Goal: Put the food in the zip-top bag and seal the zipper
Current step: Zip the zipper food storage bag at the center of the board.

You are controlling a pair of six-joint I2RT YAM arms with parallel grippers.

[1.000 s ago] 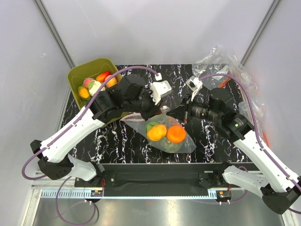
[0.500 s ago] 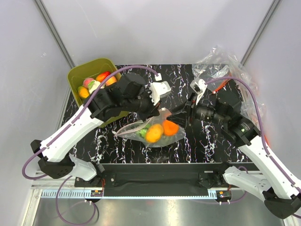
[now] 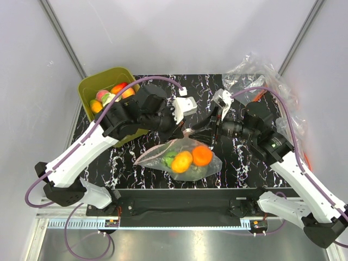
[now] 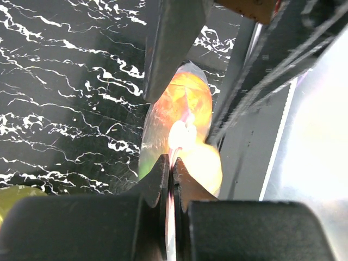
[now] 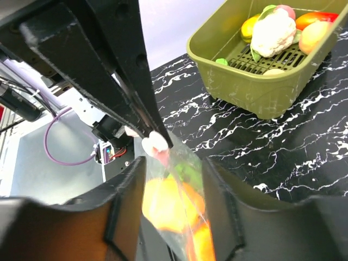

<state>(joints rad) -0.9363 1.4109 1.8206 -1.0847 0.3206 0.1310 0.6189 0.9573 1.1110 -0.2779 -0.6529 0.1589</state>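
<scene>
The zip-top bag (image 3: pixel 182 157) hangs in front of the arms, with two oranges (image 3: pixel 202 155) and a green piece (image 3: pixel 169 159) inside. My left gripper (image 3: pixel 184 129) is shut on the bag's top edge, and in the left wrist view its jaws (image 4: pixel 173 169) pinch the pink zipper (image 5: pixel 163 156). My right gripper (image 3: pixel 199 129) is open just right of it. In the right wrist view (image 5: pixel 173 182) its fingers stand on either side of the bag (image 5: pixel 187 190) without touching it. More food (image 3: pixel 111 95), including a white cauliflower (image 5: pixel 274 32), lies in the tub.
The olive-green tub (image 3: pixel 89 87) stands at the back left of the black marbled table (image 3: pixel 136 168). A heap of plainer clear bags (image 3: pixel 255 70) lies at the back right. Grey walls close in both sides.
The bag, already held up a second ago, still hangs from my left gripper with its food bunched at the bottom. My right gripper has shifted slightly up and left.
</scene>
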